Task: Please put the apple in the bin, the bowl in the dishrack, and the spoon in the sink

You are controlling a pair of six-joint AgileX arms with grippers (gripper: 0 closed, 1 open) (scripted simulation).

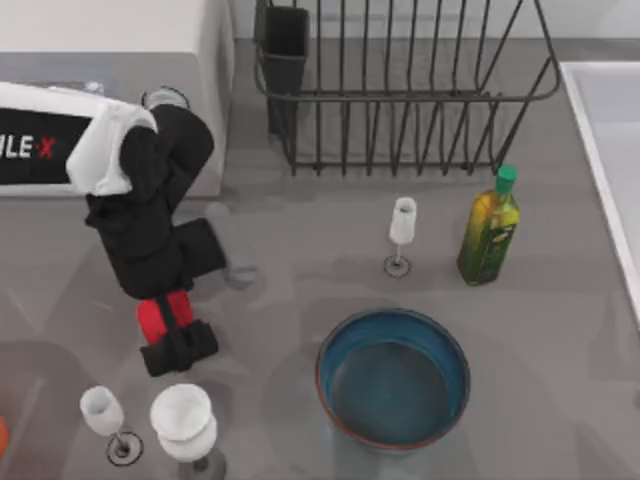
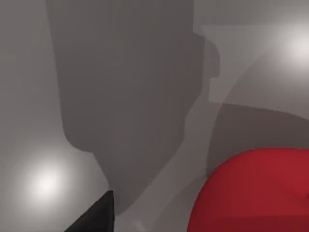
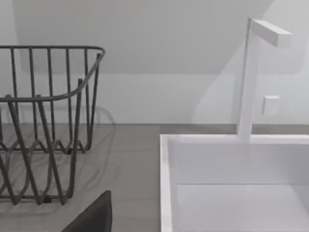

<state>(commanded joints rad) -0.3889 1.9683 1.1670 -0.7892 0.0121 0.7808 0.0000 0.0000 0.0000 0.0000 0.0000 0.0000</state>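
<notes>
While the left gripper sits low over the apple near the worktop's left edge, whether its fingers have closed cannot be told; the left wrist view has red fruit close beside one dark fingertip. Judged as the grasp step, it wants the fingers centred across the rounded sides and squeezed firmly before lifting straight up, clear of the wine glasses just beside. The bowl waits at the front edge, the dishrack at the back, the sink at the right edge.
</notes>
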